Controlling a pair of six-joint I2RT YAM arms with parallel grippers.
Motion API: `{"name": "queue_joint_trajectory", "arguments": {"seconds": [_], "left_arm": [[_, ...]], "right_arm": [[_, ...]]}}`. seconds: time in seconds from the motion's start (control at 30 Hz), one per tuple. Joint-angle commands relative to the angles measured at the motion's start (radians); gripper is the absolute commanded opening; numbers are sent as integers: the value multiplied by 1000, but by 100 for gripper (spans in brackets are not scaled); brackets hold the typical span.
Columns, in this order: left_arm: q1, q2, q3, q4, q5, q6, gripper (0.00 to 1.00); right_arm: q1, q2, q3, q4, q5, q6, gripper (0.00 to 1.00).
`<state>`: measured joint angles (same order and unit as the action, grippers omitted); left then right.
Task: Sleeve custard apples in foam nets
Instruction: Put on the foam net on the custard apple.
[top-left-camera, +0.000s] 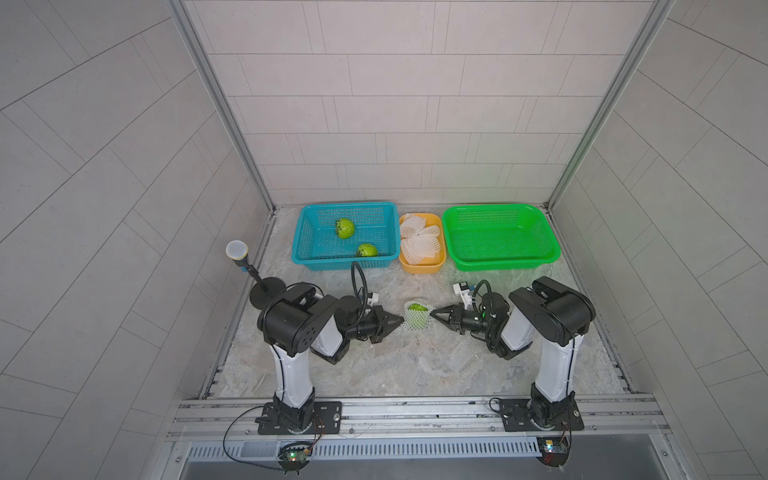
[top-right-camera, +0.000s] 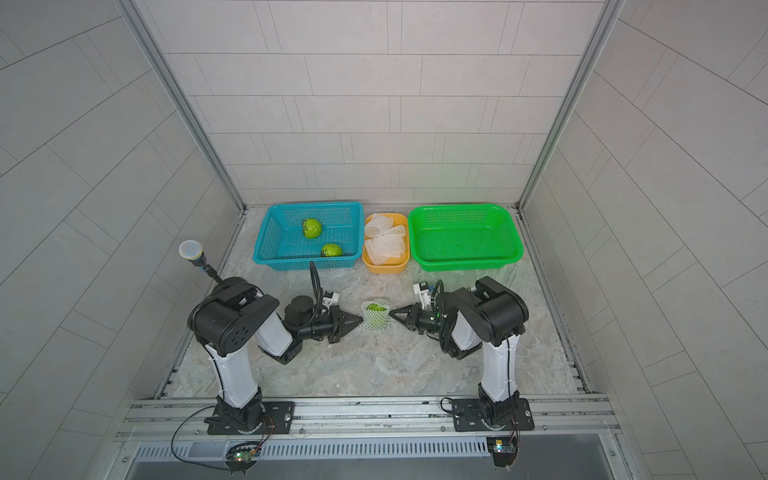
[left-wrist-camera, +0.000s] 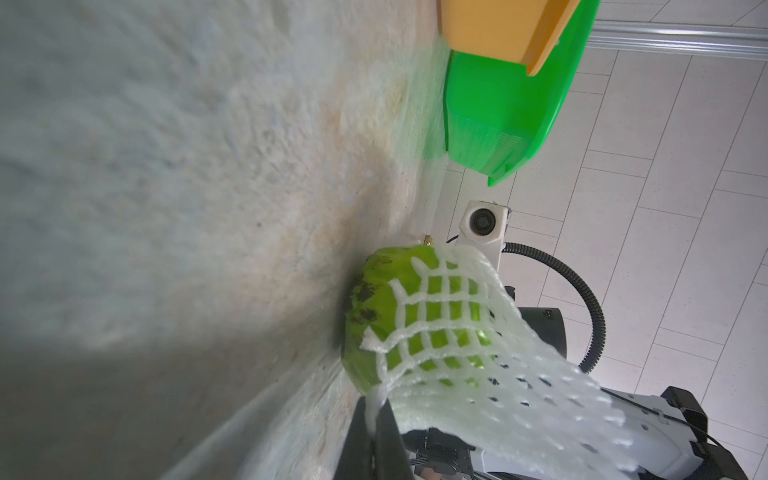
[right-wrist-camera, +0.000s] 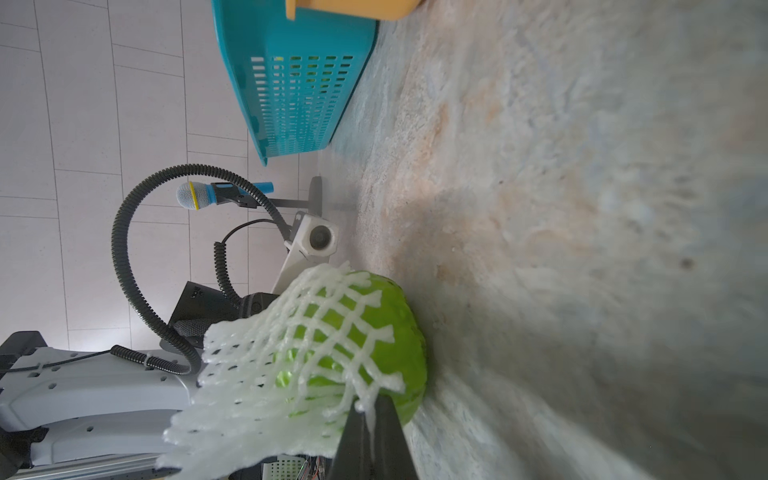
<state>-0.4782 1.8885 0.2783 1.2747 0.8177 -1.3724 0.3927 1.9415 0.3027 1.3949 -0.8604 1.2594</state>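
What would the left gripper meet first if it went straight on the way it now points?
The left gripper, jaws shut on the foam net, points at the custard apple inside that net, so it would likely press into the fruit first. The right gripper lies beyond.

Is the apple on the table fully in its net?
Partly in. The foam net wraps the custard apple, but its end against the table is bare.
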Motion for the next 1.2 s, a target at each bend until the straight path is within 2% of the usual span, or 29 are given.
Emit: {"name": "queue_joint_trajectory", "arguments": {"seconds": [0.0, 0.27, 0.7, 1.17], "left_arm": [[-2, 10, 9, 36, 15, 4, 0], [-4, 26, 46, 0, 16, 11, 0], [-5, -9, 66, -150, 5, 71, 0], [-5, -5, 75, -178, 3, 82, 1]], "right_arm": [[1, 25, 1, 29, 22, -8, 0], [1, 24, -5, -3, 46, -31, 0], [8, -69, 6, -288, 95, -182, 3], [11, -83, 13, -398, 148, -253, 18]]}}
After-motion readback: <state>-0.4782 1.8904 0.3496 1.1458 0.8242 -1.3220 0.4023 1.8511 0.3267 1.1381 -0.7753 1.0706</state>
